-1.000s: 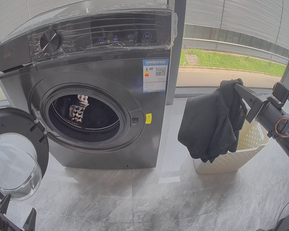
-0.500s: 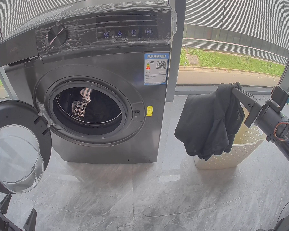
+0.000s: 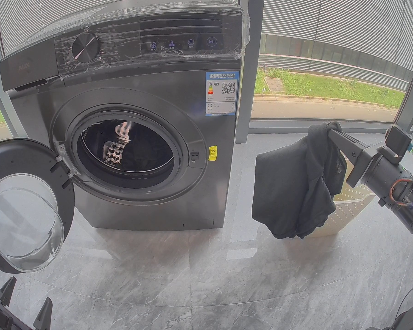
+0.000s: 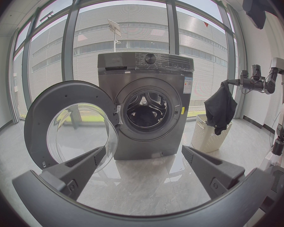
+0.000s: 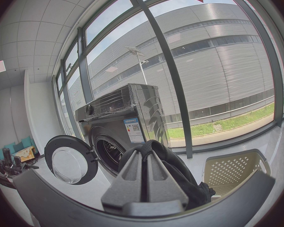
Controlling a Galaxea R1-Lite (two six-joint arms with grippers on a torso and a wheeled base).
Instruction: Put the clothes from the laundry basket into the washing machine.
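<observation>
Head view: a dark garment (image 3: pixel 298 184) is pinched by the closed right gripper (image 3: pixel 331 132) above the basket (image 3: pixel 349 203), at three o'clock from the open washing machine (image 3: pixel 170 83). Left wrist view: the left gripper (image 4: pixel 143 150) is spread wide, empty. Right wrist view: the garment is lifted clear, so loading is judged not yet done

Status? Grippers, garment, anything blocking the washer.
Right gripper shut on dark garment, hanging beside laundry basket. Left gripper open, empty, low. Washing machine door open, nothing blocking the drum opening.
</observation>
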